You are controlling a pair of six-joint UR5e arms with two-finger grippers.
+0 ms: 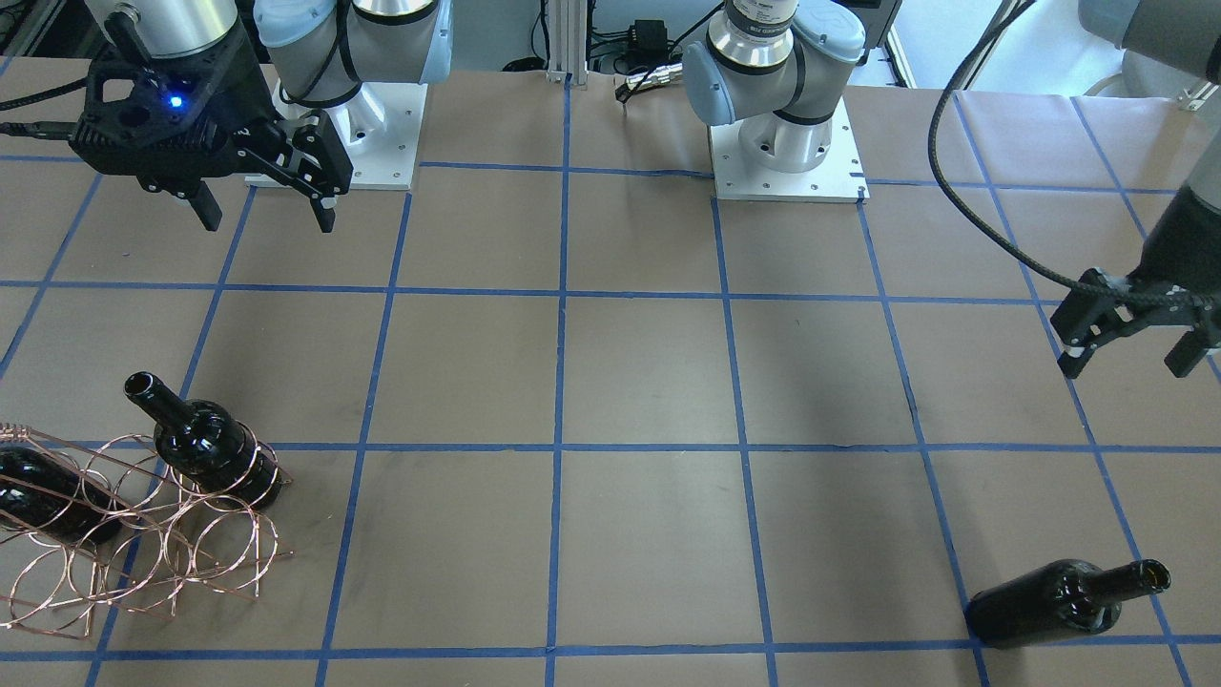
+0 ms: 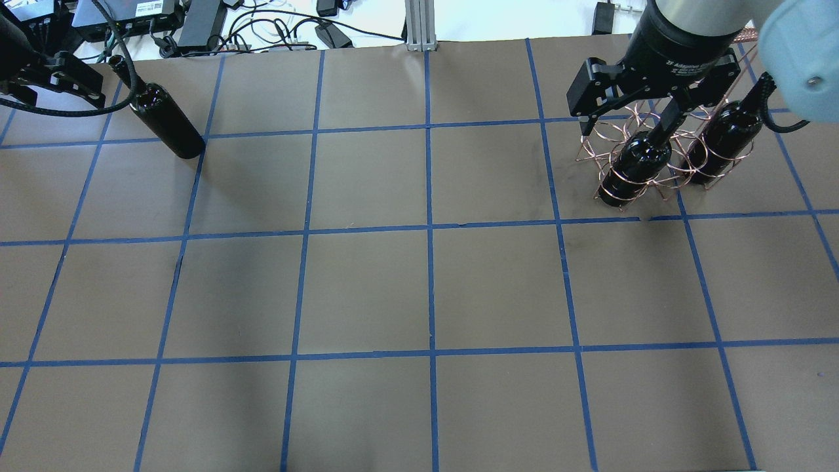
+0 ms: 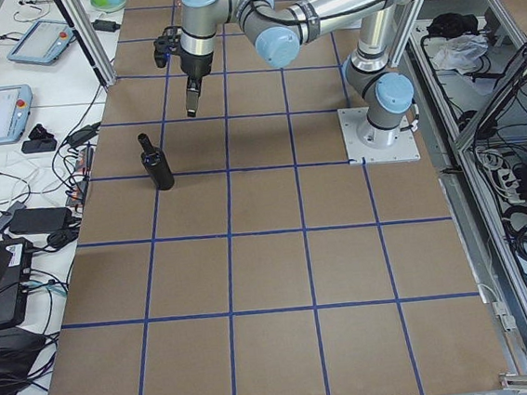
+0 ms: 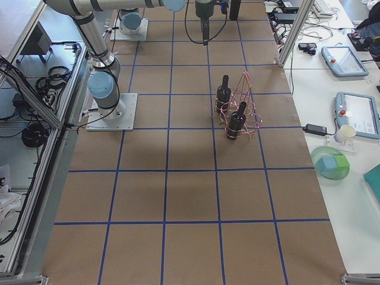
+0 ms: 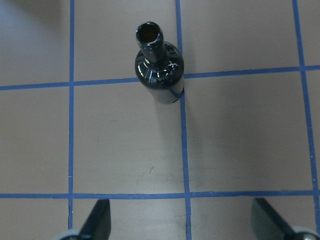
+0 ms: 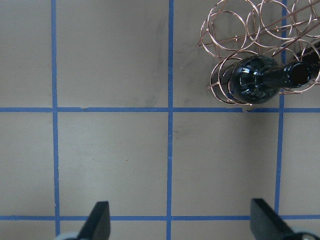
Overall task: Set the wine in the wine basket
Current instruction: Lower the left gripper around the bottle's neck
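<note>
One near-black wine bottle point(image 1: 1059, 603) stands loose on the table, also shown in the overhead view point(image 2: 160, 115) and the left wrist view point(image 5: 159, 65). My left gripper point(image 1: 1130, 358) is open and empty, raised above the table and set back from this bottle. The copper wire wine basket point(image 1: 143, 544) holds two more look-alike bottles point(image 2: 636, 164) point(image 2: 721, 141) in its loops, necks sticking out. My right gripper point(image 1: 267, 205) is open and empty, high above the table; its wrist view shows the basket point(image 6: 240, 30) at upper right.
Brown paper with a blue tape grid covers the table point(image 2: 426, 288). The two arm bases point(image 1: 792, 162) point(image 1: 353, 143) stand on white plates at the robot's side. Cables and devices point(image 2: 196, 19) lie beyond the far edge.
</note>
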